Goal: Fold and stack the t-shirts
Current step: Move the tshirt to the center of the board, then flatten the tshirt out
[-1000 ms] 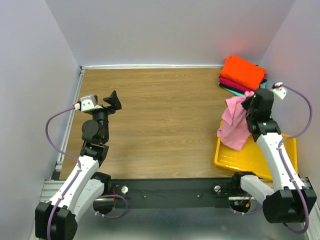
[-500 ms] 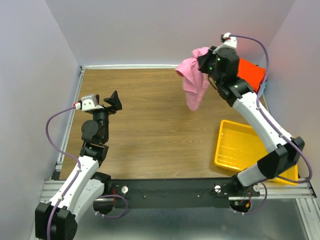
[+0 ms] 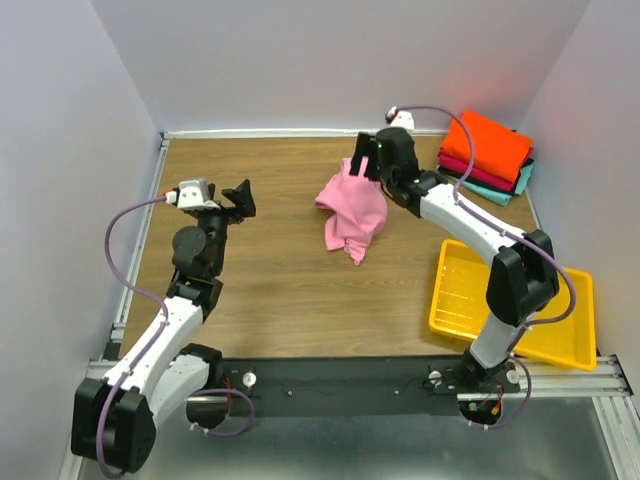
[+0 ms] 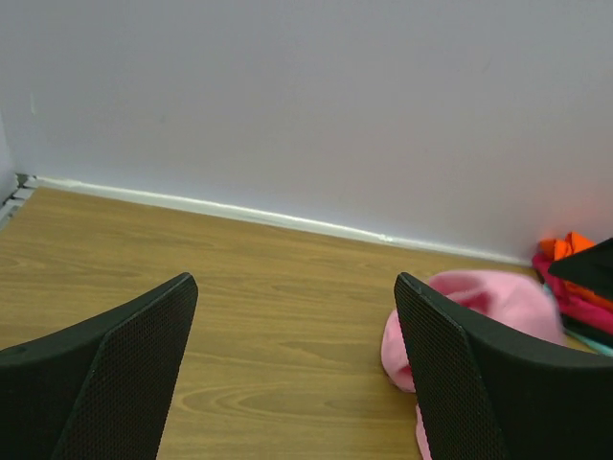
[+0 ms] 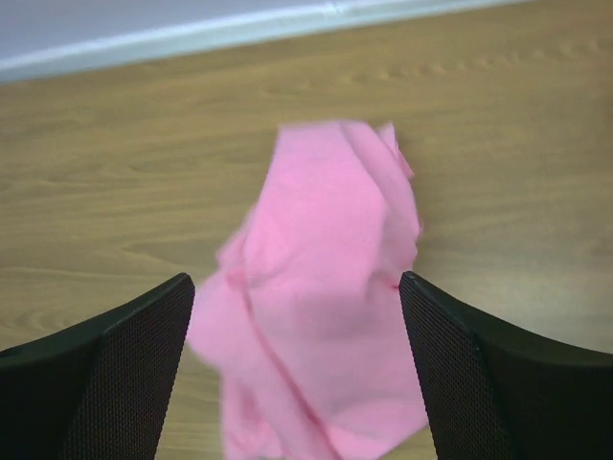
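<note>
1. Reference: the yellow tray (image 3: 468, 292) lies on the tabletop (image 3: 280, 280) at the near right, beside my right arm's base. All positions below are given from this tray.

2. My left gripper (image 4: 295, 287) is well to the left of the tray, across the tabletop and slightly farther back. Its fingers (image 4: 124, 364) are spread wide. Nothing sits between them; only wood shows beyond.

3. The pink t-shirt (image 3: 352, 212) is beyond the tray and to its left, well apart from it. It is crumpled and unfolded, and it appears blurred in the right wrist view. I cannot tell whether it rests fully on the tabletop.

4. My right gripper (image 5: 297, 286) is farther back than the tray and left of it, just above the pink t-shirt's upper edge. Its fingers (image 5: 115, 364) stand wide apart. The cloth shows past the gap and is not pinched.

5. The stack of folded t-shirts (image 3: 487, 143) lies straight beyond the tray in the far right corner, apart from it. Orange is on top, crimson is beneath, and a teal edge shows at the bottom.
</note>
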